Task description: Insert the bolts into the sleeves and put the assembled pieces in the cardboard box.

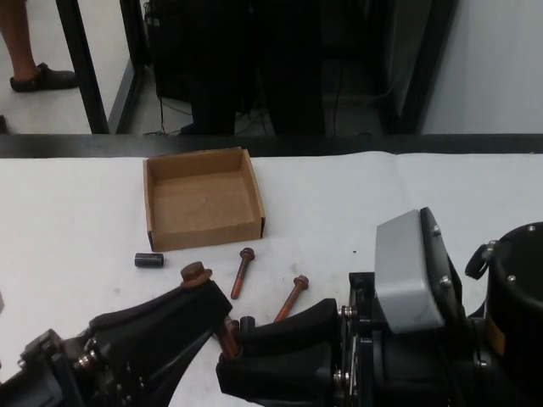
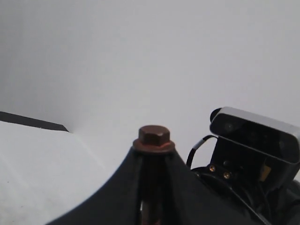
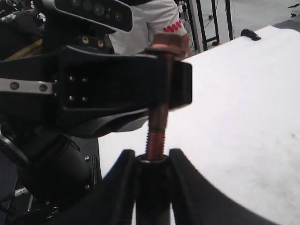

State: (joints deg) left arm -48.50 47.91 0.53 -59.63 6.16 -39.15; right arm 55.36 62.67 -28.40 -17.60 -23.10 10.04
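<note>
One threaded bolt (image 3: 157,117) (coppery, hex-headed) touches a sleeve (image 3: 152,180).

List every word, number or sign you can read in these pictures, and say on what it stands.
None can be read.
The red marks on white fabric: too blurred.
The yellow label on an arm: too small.
The cardboard box: no print shows.
Head of the held bolt: no legible marks.

white-covered bench (image 1: 68,220). open cardboard box (image 1: 204,233) sits toward the far side. black sleeve (image 1: 148,260) lies near the box's near left corner. rusty bolt (image 1: 243,273) and second bolt (image 1: 291,298) lie nearer, not touching.
</note>
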